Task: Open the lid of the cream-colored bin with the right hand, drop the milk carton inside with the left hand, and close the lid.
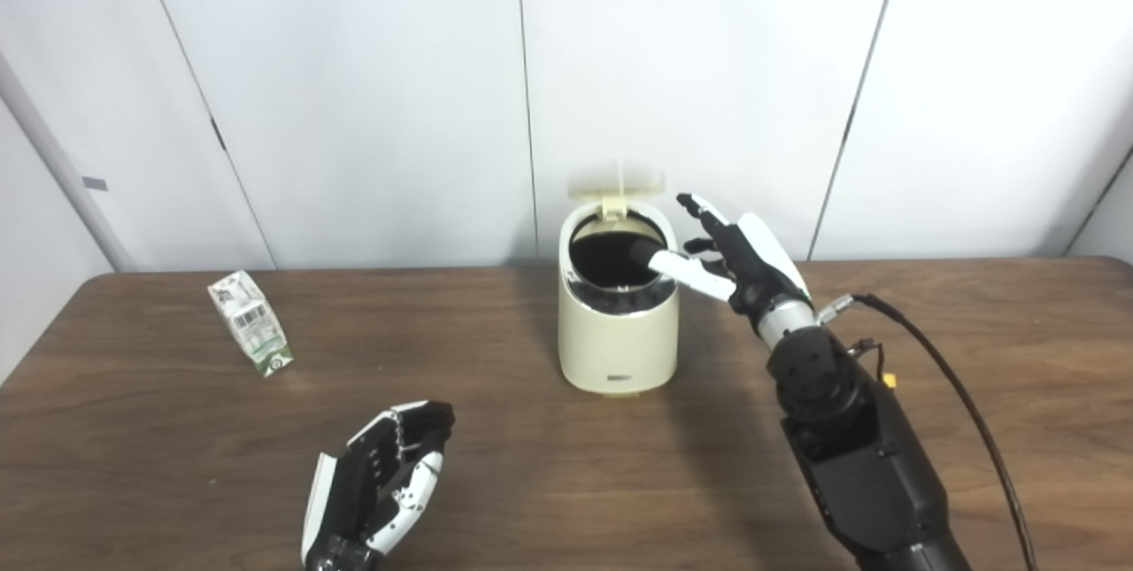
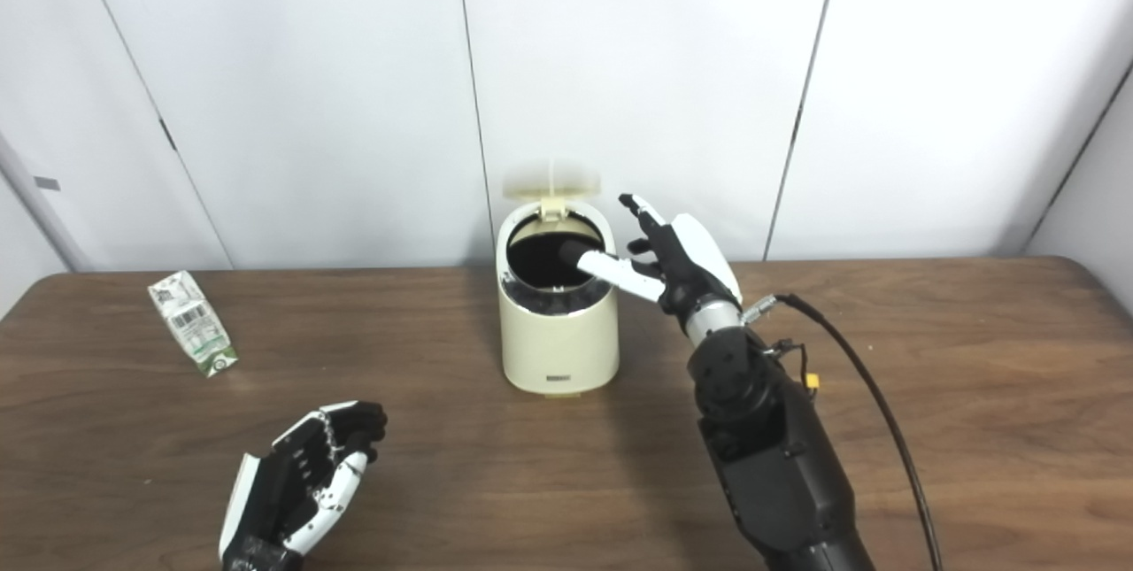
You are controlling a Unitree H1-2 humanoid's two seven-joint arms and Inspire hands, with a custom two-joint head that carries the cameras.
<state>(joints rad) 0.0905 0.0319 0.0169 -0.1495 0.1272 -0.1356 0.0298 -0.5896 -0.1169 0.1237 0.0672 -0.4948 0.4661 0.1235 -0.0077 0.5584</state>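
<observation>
The cream-colored bin (image 1: 618, 336) stands mid-table with its lid (image 1: 617, 179) flipped up at the back, showing a dark inside. My right hand (image 1: 730, 257) is open just to the right of the bin's rim, with its thumb reaching over the opening and holding nothing. The milk carton (image 1: 250, 323) lies on its side at the far left of the table, white with green print and a barcode. My left hand (image 1: 381, 474) rests low near the front edge, fingers loosely curled and apart, empty, well short of the carton.
The brown wooden table (image 1: 974, 429) spans the view, backed by white wall panels (image 1: 354, 66). A black cable (image 1: 956, 394) runs from my right wrist down toward the front right.
</observation>
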